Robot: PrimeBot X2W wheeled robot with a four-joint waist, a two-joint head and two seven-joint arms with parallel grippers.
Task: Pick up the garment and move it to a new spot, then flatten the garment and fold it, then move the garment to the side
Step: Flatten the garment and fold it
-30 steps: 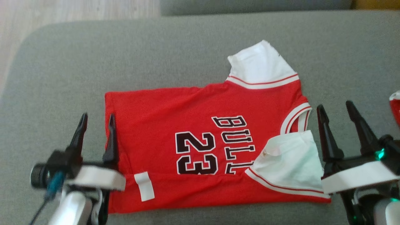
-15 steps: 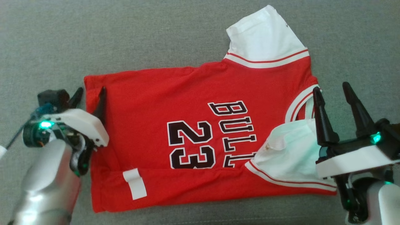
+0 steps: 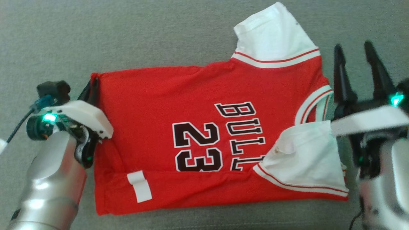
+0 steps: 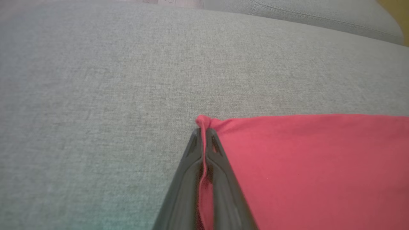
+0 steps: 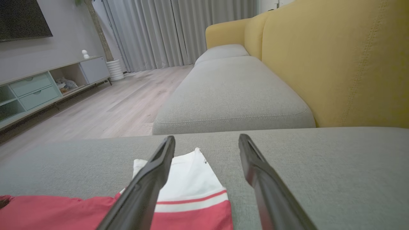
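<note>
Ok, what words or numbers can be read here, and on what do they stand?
"23": black, white-edged, on the red jersey, sideways in the head view.
"BULL": beside it, cut off by the folded white sleeve.
White tag: no print readable.

Left forearm (image 3: 48,188): glossy silver-grey cylinder. White wrist shell (image 3: 84,118): rounded wedge, small dark holes along its edge. Beside the shell sit a green light (image 3: 49,117) and a black lens barrel (image 3: 34,130), also a blue plug (image 3: 43,103) trailing a thin dark cable (image 3: 17,127). Left jaws: long, dark, tapering fingers (image 4: 188,179); right jaws alike. Right forearm (image 3: 388,191) silver too, with white band (image 3: 367,119) and right green light (image 3: 396,99).
</note>
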